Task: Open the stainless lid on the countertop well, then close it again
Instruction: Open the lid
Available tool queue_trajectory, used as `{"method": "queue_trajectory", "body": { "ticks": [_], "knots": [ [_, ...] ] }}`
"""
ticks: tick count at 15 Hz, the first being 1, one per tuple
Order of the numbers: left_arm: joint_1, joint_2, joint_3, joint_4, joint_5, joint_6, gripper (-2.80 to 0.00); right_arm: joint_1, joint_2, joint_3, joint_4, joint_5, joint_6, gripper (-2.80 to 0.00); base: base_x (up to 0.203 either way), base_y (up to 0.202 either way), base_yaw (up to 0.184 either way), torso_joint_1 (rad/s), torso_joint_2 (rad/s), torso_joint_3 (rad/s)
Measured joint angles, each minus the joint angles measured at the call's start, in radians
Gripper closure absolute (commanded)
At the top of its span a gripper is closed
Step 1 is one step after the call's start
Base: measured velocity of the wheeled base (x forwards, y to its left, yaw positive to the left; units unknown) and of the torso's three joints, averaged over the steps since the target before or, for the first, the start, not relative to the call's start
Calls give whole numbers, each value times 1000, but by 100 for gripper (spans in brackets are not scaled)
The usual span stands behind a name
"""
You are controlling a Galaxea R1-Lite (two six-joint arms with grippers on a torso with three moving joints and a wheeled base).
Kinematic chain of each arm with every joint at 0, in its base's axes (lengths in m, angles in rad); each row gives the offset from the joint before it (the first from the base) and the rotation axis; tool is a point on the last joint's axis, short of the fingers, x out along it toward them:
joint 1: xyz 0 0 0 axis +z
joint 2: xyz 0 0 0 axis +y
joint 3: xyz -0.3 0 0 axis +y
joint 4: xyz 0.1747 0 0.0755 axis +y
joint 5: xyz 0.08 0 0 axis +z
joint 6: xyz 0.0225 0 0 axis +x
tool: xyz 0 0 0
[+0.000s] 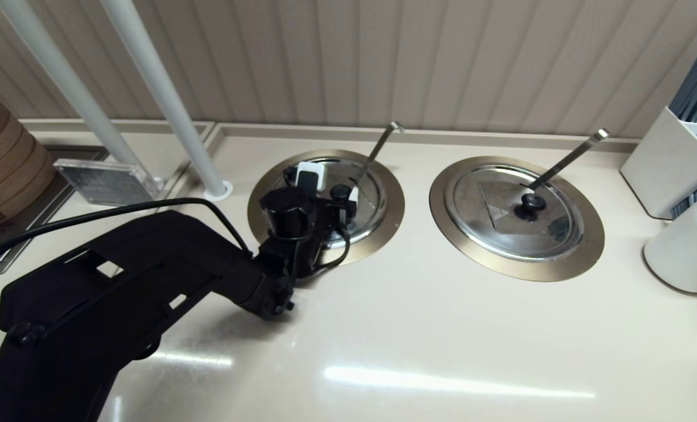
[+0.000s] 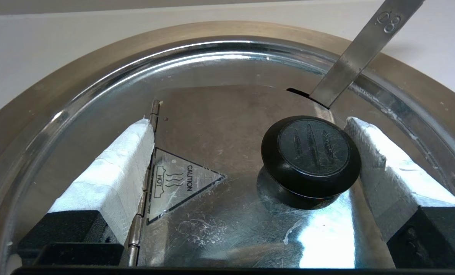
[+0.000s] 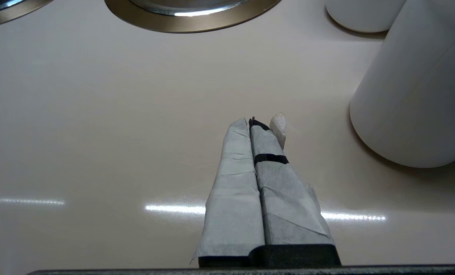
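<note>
The stainless lid (image 1: pixel 367 199) lies flat and shut in the countertop well (image 1: pixel 392 205), whose ladle handle (image 1: pixel 381 146) with a hooked tip rises through the rim slot. My left gripper (image 1: pixel 332 186) hovers low over it, open. In the left wrist view the lid (image 2: pixel 220 114) fills the frame, and the left gripper (image 2: pixel 250 122) straddles the black knob (image 2: pixel 311 154). One taped pad (image 2: pixel 380 160) sits right beside the knob; the other (image 2: pixel 116 168) lies far off along the hinge, by the small caution sticker (image 2: pixel 177 183). My right gripper (image 3: pixel 256 122) is shut on nothing above bare counter.
The twin well with its lid (image 1: pixel 515 211) lies to the right. White jars (image 1: pixel 691 246) and a utensil holder (image 1: pixel 670 161) stand at the far right. On the left are a bamboo steamer (image 1: pixel 3 170), a clear sign (image 1: pixel 105 180) and two white poles (image 1: pixel 167 105).
</note>
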Motion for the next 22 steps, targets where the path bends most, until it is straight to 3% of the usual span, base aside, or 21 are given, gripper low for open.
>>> {"method": "queue_trajectory", "body": {
  "ticks": [9,22],
  "knots": [
    [14,-82,20,-1,2,-5,-280,0,0,0,0,0,0,0,0,0,0,0,0,0],
    [144,-158,35,0,-13,-6,-280,0,0,0,0,0,0,0,0,0,0,0,0,0]
  ]
}}
